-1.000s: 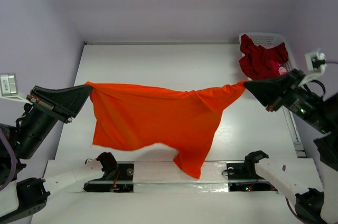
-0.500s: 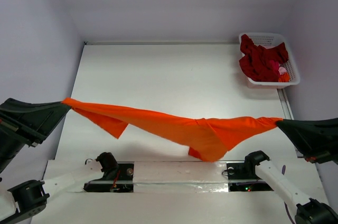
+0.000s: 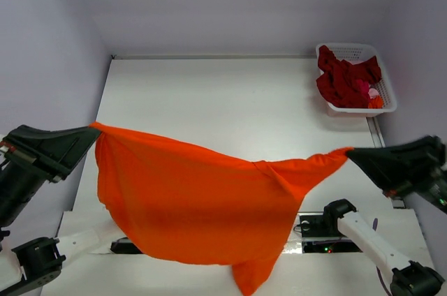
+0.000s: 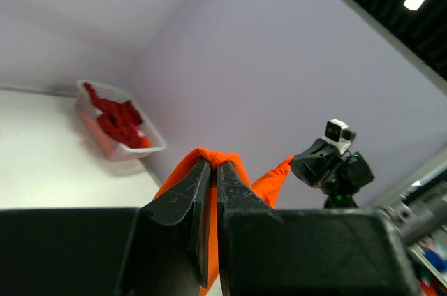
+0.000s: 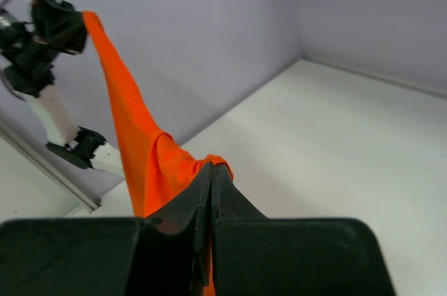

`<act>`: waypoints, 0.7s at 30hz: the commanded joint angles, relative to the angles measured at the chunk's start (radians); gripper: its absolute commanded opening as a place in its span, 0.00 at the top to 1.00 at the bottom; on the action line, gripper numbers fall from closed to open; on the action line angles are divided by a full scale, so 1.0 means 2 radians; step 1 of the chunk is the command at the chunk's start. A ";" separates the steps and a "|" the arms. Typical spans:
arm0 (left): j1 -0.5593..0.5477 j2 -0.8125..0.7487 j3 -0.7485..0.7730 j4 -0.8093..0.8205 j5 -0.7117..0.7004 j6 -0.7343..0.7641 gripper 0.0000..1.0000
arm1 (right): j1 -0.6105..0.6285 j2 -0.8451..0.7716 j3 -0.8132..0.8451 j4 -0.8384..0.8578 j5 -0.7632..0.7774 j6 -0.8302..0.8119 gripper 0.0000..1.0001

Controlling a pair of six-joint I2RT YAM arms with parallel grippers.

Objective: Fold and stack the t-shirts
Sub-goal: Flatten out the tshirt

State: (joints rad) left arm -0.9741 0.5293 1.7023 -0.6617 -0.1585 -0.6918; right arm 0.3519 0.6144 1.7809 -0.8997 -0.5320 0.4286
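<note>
The bright orange t-shirt (image 3: 188, 205) hangs in the air, stretched between both grippers above the near part of the white table (image 3: 209, 93). My left gripper (image 3: 93, 128) is shut on one corner of it; the cloth bulges past its tips in the left wrist view (image 4: 213, 160). My right gripper (image 3: 349, 151) is shut on the opposite corner, seen in the right wrist view (image 5: 211, 167). The shirt's lower edge droops over the arm bases. Dark red t-shirts (image 3: 343, 78) lie bunched in the white basket (image 3: 353, 49) at the far right.
The basket also holds a bit of pink and orange cloth (image 3: 374, 95). Lilac walls close the table on the left, back and right. The arm bases (image 3: 328, 223) stand at the near edge.
The shirt, pulled into a tight band half a second ago, has dropped open into a wide hanging sheet. Both grippers moved slightly inward and up, still gripping it.
</note>
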 commanded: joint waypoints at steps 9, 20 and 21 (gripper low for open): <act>-0.001 0.103 -0.107 0.056 -0.129 0.015 1.00 | -0.003 0.141 -0.132 0.112 0.040 -0.043 1.00; -0.001 0.130 -0.159 -0.034 -0.334 -0.087 1.00 | -0.003 0.346 -0.142 0.144 0.126 -0.027 0.11; -0.001 0.131 -0.158 -0.055 -0.355 -0.095 1.00 | -0.003 0.369 -0.133 0.135 0.123 -0.027 0.01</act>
State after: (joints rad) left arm -0.9741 0.8192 1.3739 -0.7238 -0.6739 -0.7769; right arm 0.3481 1.2522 1.4502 -0.6731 -0.3573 0.3672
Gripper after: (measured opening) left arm 0.014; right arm 0.883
